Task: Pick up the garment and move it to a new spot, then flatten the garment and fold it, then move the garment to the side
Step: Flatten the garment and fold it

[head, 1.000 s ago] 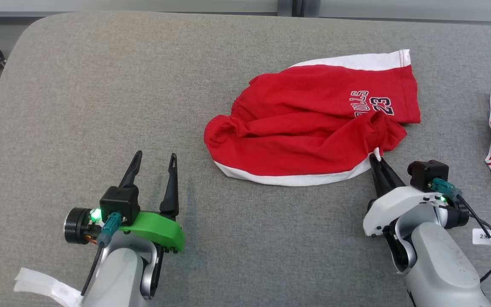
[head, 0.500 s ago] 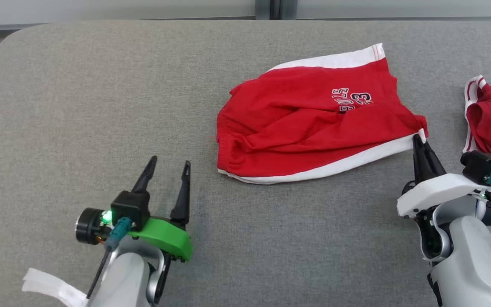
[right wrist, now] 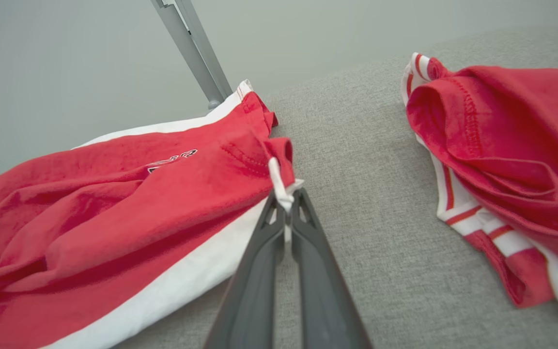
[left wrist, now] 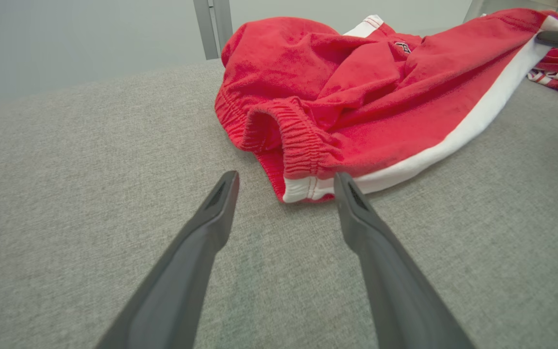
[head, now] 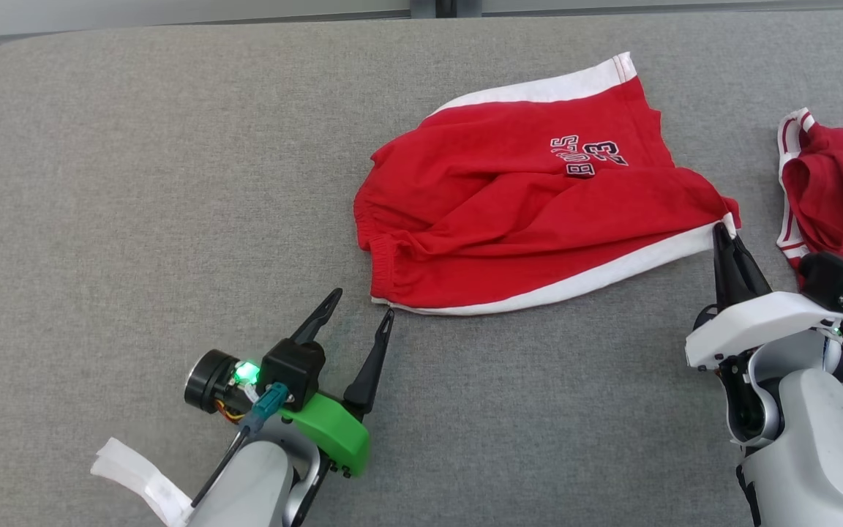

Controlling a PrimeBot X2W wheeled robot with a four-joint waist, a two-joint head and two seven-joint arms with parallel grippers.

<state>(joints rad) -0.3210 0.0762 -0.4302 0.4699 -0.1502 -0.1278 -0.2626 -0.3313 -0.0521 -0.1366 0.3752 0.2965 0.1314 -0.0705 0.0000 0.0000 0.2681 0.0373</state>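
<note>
The garment [head: 531, 197], a pair of red shorts with white side bands, lies crumpled but mostly spread on the grey padded surface [head: 136, 183], right of centre in my head view. Its long axis runs across me and tilts slightly away. The gathered elastic waistband [head: 372, 241] points to my left, and the leg hems point to my right and a little toward the far edge. The dark lettering [head: 588, 156] on the upper leg reads sideways from where I look. One white band [head: 560, 287] runs along the near edge, from the waistband corner up to the hem corner on the right. My right gripper [head: 723, 228] has that hem corner, its two dark fingers pressed together on a pinch of white trim. The right wrist view shows the cloth bunched up between the fingertips [right wrist: 286, 194], and the near edge looks drawn fairly straight toward the grip. My left gripper [head: 363, 304] stands with its fingers spread wide and nothing between them, angled toward the waistband's near corner. Its tips are just beside that corner, and I cannot tell whether they touch it. Off to my right, apart from the shorts, lies a second red garment [head: 838, 183] with striped white trim.
</note>
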